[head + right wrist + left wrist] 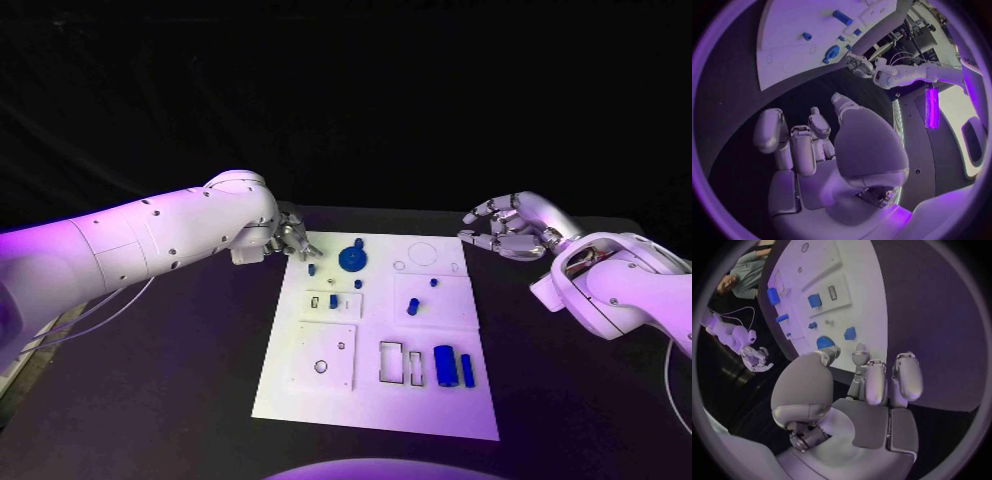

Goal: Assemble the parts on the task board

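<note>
At the picture's left in the head view, the left arm reaches in over the black desk (173,380) and ends with the left hand (293,240) at the far left corner of the task board (378,400). Its fingers are loosely spread and hold nothing; in the left wrist view the thumb and nearest fingertip reach over the board's edge.

The white board lies flat in the middle of the desk, between the two hands. Near its far left corner, just beside the left hand, sits a round blue gear-like part (352,259) with a small blue piece (313,268) next to it. Further toward the robot, a small blue peg (333,300) stands at a little rectangular recess, and to its right a short blue cylinder (413,307) lies on a square panel. On the near right part of the board, a blue block (444,366) and a slimmer blue bar (467,369) lie side by side, next to two empty rectangular slots (391,362).

At the right, the right hand (508,228) is raised beyond the board's far right corner, well apart from any part. Its fingers are curled partway in and grasp nothing; the right wrist view shows the palm (861,150) bare.
</note>
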Tool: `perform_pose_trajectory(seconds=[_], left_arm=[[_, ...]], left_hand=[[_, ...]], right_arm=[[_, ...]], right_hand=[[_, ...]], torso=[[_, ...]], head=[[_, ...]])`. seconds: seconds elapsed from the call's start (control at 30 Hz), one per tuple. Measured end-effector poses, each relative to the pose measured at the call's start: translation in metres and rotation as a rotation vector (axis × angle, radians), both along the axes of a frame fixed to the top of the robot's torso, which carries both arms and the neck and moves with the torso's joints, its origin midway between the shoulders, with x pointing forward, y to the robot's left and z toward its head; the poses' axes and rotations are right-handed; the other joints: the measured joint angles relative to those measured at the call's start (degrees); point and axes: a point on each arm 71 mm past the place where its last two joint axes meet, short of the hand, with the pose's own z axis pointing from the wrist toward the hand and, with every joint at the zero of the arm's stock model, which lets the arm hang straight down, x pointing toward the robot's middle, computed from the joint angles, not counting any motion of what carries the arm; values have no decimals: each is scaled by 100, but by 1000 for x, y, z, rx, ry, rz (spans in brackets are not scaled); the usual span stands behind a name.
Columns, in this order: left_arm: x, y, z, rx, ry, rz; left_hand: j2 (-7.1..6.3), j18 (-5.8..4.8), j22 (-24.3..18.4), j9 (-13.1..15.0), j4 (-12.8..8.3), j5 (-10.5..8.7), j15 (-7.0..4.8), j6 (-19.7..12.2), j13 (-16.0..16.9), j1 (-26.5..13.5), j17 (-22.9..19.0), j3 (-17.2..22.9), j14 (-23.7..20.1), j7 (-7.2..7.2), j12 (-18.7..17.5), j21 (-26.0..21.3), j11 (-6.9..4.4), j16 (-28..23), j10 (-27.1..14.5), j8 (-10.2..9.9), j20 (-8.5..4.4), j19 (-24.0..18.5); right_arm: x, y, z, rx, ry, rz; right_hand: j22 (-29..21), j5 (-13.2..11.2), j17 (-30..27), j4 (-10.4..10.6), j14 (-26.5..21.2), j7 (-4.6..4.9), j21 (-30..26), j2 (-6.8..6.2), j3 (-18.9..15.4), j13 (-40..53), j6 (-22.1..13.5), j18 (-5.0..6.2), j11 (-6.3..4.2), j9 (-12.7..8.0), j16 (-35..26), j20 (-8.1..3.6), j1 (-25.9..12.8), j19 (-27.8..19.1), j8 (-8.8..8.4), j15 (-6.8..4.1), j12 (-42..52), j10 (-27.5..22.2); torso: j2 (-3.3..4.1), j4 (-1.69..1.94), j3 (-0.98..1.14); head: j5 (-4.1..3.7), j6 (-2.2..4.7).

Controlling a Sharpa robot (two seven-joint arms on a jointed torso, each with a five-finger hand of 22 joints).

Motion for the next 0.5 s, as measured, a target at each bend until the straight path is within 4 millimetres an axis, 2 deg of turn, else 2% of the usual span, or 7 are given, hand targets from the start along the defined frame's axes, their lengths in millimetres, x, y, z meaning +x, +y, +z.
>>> perform_pose_trajectory(seconds=[0.23,0.5], left_arm=[[-1,-2,-4,12,22,-15],[-2,-4,-6,18,38,-25]], left_hand=[[0,0,16,-27,-16,0,0,43,11,0,0,-16,0,43,0,0,0,0,0,0,22,22],[17,0,34,-34,-16,0,0,64,10,17,-1,-16,0,22,0,0,0,0,0,0,22,22]], right_arm=[[0,0,-1,0,1,0],[0,1,-1,1,1,0]], right_hand=[[0,0,0,0,0,0,0,0,0,0,0,0,0,0,0,0,0,0,0,0,0,0],[0,0,-1,16,0,0,0,0,16,0,0,0,0,-1,0,0,0,0,0,0,0,0]], torso=[[-1,-3,-1],[-2,-1,1]], head=[[2,-7],[1,-11]])
